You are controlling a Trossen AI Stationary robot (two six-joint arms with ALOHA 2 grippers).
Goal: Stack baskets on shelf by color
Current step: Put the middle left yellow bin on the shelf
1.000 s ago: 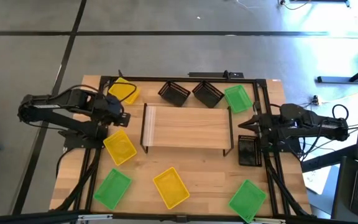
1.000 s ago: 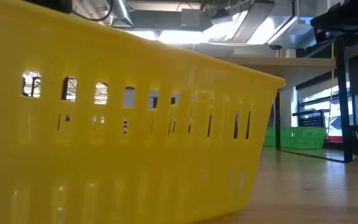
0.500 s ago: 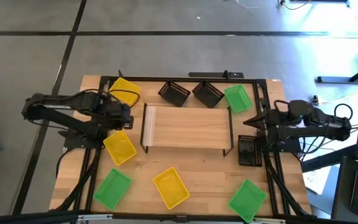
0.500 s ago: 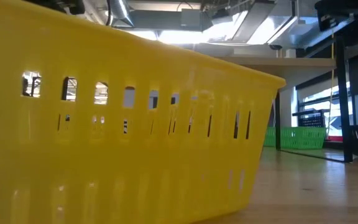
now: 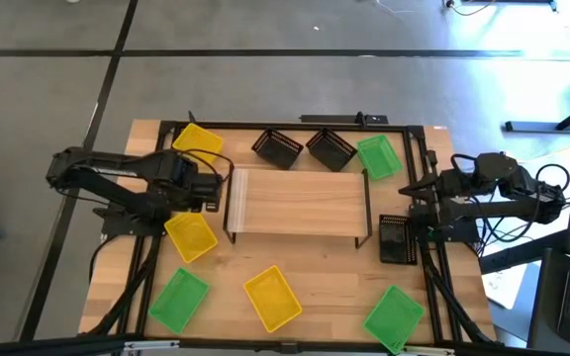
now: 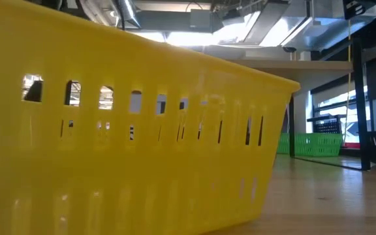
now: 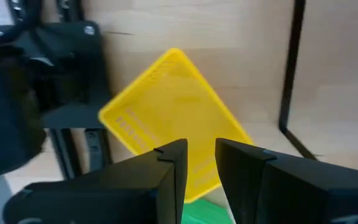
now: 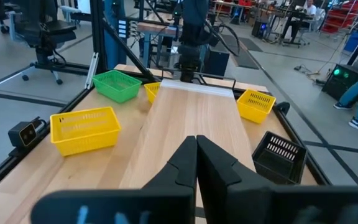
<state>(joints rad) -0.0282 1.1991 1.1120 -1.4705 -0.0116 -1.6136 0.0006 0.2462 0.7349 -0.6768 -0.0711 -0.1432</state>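
Now your left gripper (image 5: pixel 218 185) has moved to the shelf's (image 5: pixel 300 203) left end, fingers slightly apart, empty; your right gripper (image 5: pixel 411 188) has retreated, fingers together.

The left end effector (image 7: pixel 199 163) fills the bottom of the frame, its two dark fingers (image 7: pixel 166 174) standing slightly parted with a narrow gap between them. Through and above that gap lies a yellow basket (image 7: pixel 173 112), turned diagonally so one corner points toward the top of the frame, its slotted side showing along the lower left edge. A sliver of green (image 7: pixel 207 211) shows at the bottom edge between the fingers, just below the yellow basket. The basket rests on the light wooden table (image 7: pixel 229 37). A thin black bar (image 7: pixel 291 68) runs down the right side of the frame. Dark arm hardware (image 7: pixel 36 93) fills the upper left.
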